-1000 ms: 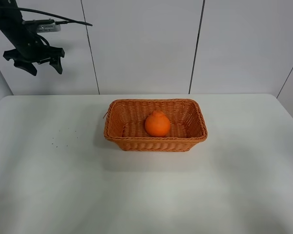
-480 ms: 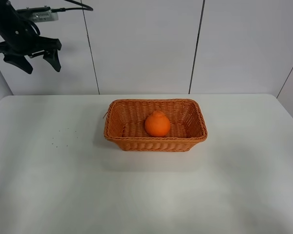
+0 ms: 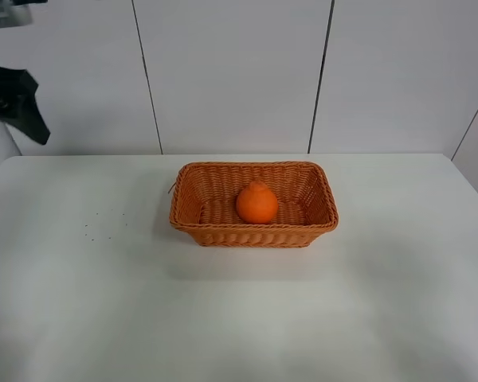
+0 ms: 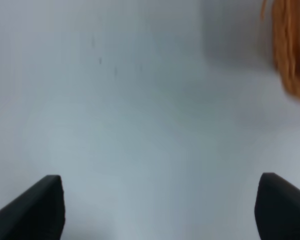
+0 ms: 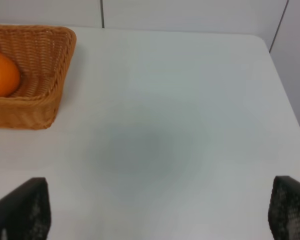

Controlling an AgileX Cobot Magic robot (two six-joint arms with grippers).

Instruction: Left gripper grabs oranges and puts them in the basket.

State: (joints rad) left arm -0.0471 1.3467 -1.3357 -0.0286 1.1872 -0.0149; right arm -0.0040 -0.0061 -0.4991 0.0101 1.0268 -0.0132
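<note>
Orange-brown wicker is filling the middle of my high camera: the basket (image 3: 253, 205) is sitting on the white table (image 3: 239, 310), a little toward the far edge, and the orange (image 3: 256, 202) is resting inside it, near the centre of its floor, knobbed top pointing up. From my right wrist camera I am seeing one end of the basket (image 5: 32, 75) with the orange (image 5: 2, 72) tucked against its inner wall, partly cut off by the picture's edge. I am reading the left gripper (image 3: 16, 103) as raised high over the left side of the table, well apart from the basket, and only part of it is showing at the edge of the high view. Its wrist camera is showing me the left gripper (image 4: 160, 207) with its two dark fingers (image 4: 37, 207) spread wide apart and nothing between them, only blurred table surface below and a smear of wicker from the basket (image 4: 290, 50) at one corner. I am seeing the right gripper (image 5: 157, 212) the same way, its fingertips (image 5: 22, 210) standing far apart at the two sides of its own view with bare table between them, holding nothing. A few tiny dark specks (image 3: 103, 223) are dotting the table left of the basket.
</note>
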